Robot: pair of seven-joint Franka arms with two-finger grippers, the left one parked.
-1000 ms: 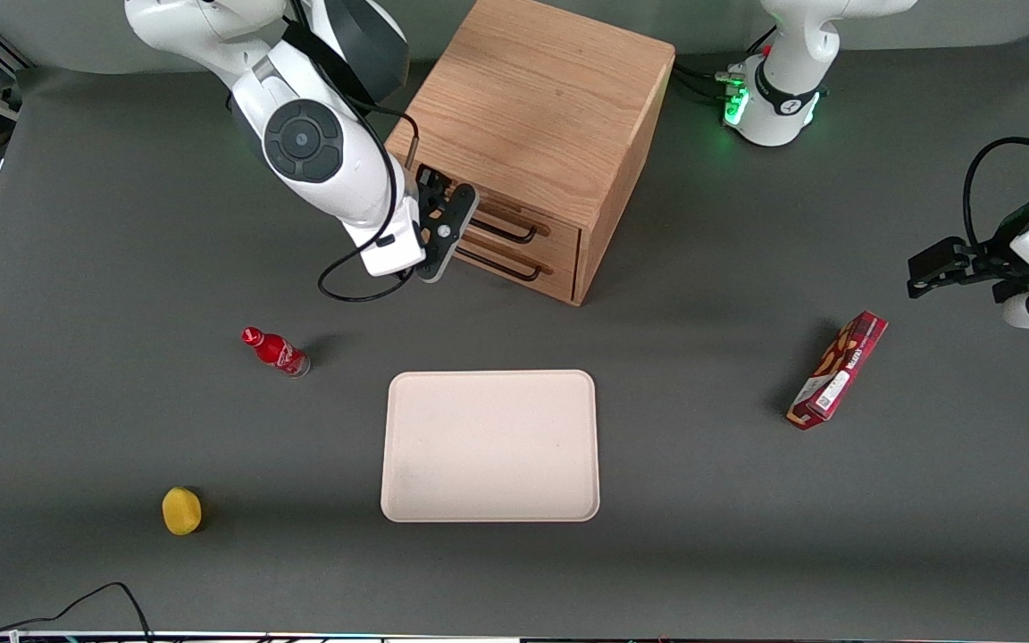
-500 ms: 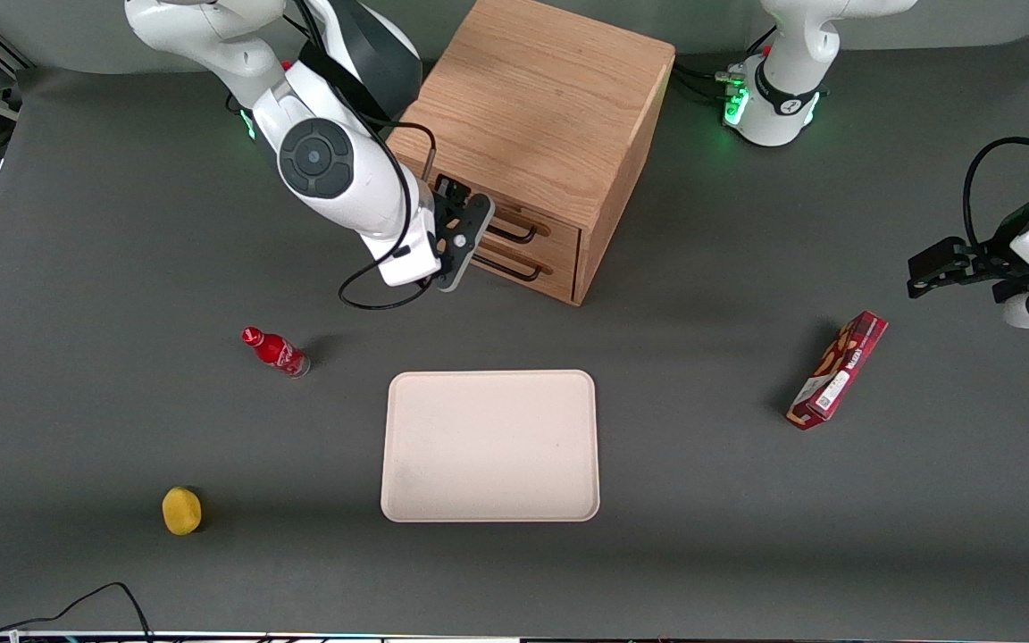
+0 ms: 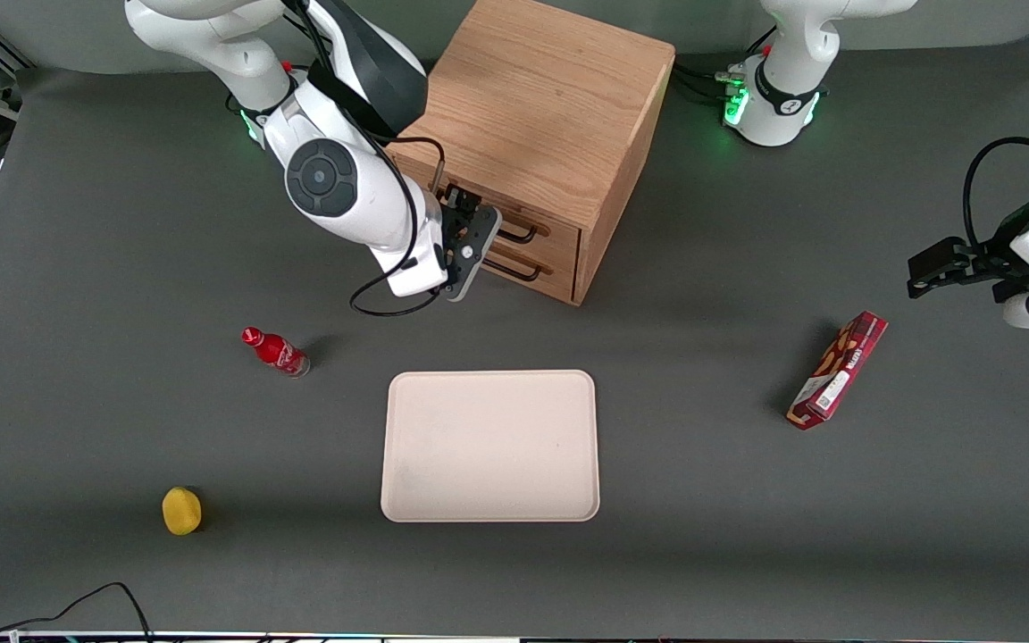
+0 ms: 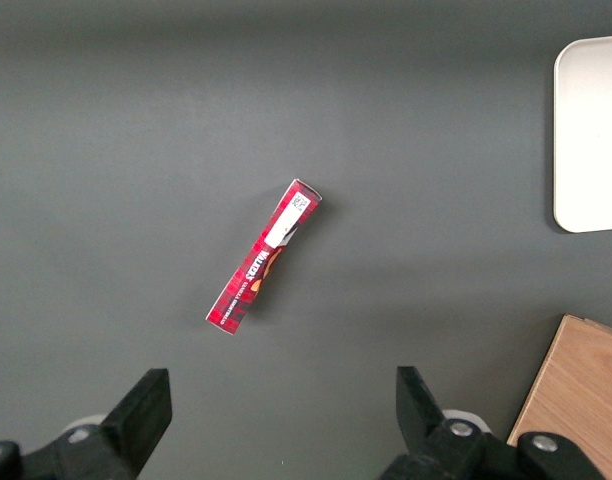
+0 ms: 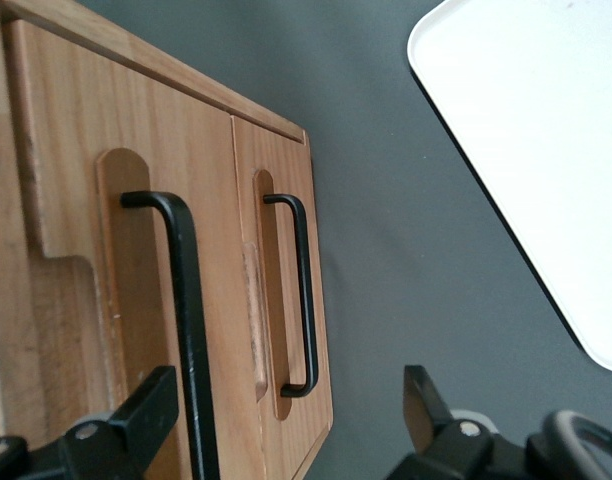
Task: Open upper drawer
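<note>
My gripper sits right at the front of the oak cabinet, level with the drawers, at the end of the fronts nearer the working arm's side of the bench. Fingers spread wide: the wrist view shows one finger over the upper drawer's front and the other out over bare bench, with nothing held between them. The upper drawer is shut, flush with the cabinet face; its black wire handle runs just past the nearer finger, though contact cannot be confirmed. The bottom drawer is also shut, with its matching handle untouched. Bench, in front view order: yellow fruit-like object near the front edge at the working arm's end; small red bottle lying between it and the cabinet; beige tray centred, nearer the camera than the cabinet; red snack box toward the parked arm's end.
</note>
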